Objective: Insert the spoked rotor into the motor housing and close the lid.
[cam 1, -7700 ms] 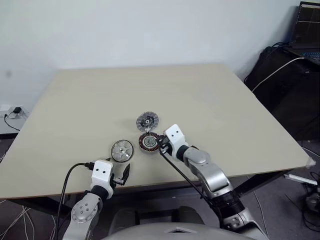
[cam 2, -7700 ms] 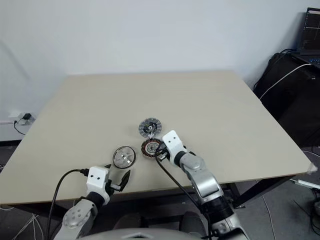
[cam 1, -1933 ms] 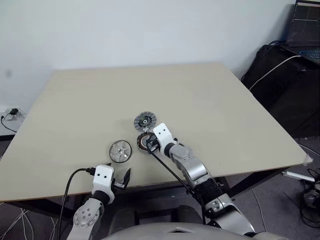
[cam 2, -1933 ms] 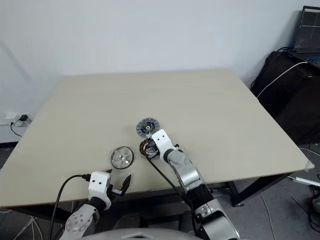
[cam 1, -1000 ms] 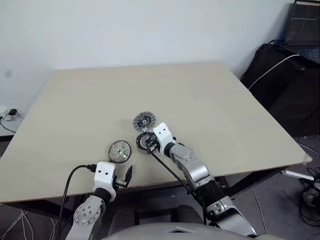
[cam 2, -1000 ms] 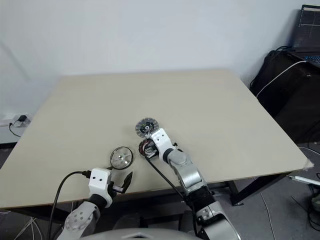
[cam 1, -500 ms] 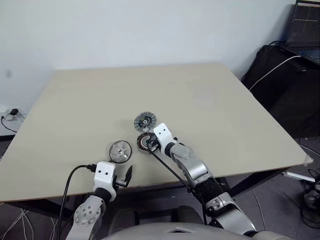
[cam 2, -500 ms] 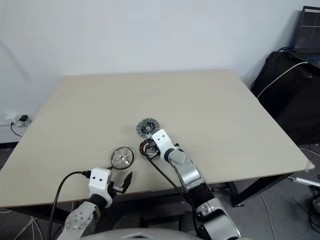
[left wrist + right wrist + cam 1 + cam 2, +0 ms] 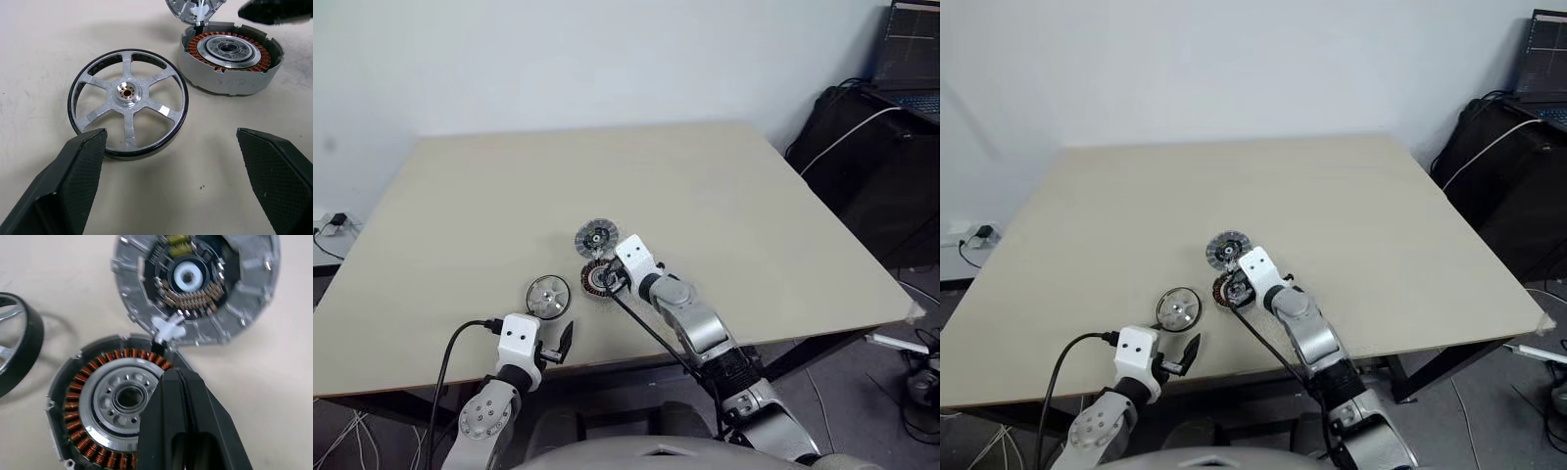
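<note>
1. The spoked rotor [image 9: 128, 111] lies flat on the table [image 9: 724, 196], just left of the motor housing [image 9: 230, 61] and apart from it. You haven't put it in yet. It sits where it did a second ago.
2. The motor housing sits open-side up, copper windings and pale centre bare. No shift in it over the last second that I can make out.
3. The lid [image 9: 195, 289] lies flat just beyond the housing, its near rim touching or almost touching the housing wall, with a small white piece between them. It is not on the housing.
4. Your right gripper [image 9: 178, 382] has its jaws pressed together on nothing, tips over the housing's rim on the side near the lid. Against a second ago, the right arm has only nudged and rolled a little at that spot; nothing got picked up.
5. Your left gripper [image 9: 171, 147] hangs near the table's front edge, jaws spread wide, one either side of the rotor in its wrist view, touching nothing. It hasn't moved.
6. So no real progress: both steps remain. Likely you're poking or steadying the housing; the left gripper looks best placed for the rotor.
</note>
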Available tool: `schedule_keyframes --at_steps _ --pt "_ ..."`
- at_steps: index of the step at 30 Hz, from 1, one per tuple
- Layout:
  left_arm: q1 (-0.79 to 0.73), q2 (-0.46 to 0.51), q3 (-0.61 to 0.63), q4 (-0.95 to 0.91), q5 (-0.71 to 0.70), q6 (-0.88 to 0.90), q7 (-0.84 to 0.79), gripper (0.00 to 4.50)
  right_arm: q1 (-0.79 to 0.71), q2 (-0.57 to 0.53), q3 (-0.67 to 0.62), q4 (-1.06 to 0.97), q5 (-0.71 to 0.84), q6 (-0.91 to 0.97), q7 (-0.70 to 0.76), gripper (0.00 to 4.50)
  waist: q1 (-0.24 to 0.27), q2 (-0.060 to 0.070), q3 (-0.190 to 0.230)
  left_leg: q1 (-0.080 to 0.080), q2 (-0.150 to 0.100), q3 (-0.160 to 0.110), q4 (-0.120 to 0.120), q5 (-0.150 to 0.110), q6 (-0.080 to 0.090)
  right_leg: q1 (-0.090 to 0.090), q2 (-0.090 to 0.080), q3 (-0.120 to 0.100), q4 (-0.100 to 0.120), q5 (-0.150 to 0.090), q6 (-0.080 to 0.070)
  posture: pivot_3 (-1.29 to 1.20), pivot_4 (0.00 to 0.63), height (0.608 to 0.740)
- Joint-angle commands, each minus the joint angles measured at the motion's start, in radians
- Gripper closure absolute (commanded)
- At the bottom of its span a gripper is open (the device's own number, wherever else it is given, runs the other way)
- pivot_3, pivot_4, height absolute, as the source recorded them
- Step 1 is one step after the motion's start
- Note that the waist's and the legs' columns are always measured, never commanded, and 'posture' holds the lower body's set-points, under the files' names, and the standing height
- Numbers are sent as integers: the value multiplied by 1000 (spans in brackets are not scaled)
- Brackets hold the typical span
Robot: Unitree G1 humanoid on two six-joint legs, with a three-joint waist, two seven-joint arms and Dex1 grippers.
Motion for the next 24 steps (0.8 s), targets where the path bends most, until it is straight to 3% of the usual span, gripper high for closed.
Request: schedule_keyframes --at_steps 1,5,12,24 --pt "-1 -6 -6 -19 5 -18 8 0 -30 -9 30 -65 -15 43 28 4480 0 0 0 0 0 0 0 0 0 0 0 0 0 0 0 0 0 740" --pt "3 -10 -5 -18 5 -21 11 0 -28 -31 57 -111 -9 93 78 4480 1 0 0 0 0 0 0 0 -1 0 0 0 0 0 0 0 0 740" --pt "-5 -14 -9 -6 4 -28 11 0 -44 -11 42 -149 -29 186 23 2311 1 -1 0 0 0 0 0 -1 -1 0 0 0 0 0 0 0 0 740" --pt "-1 -17 -9 5 4 -41 10 0 -96 -7 52 -77 -25 244 4 2311 0 -1 0 0 0 0 0 -1 -1 0 0 0 0 0 0 0 0 740"
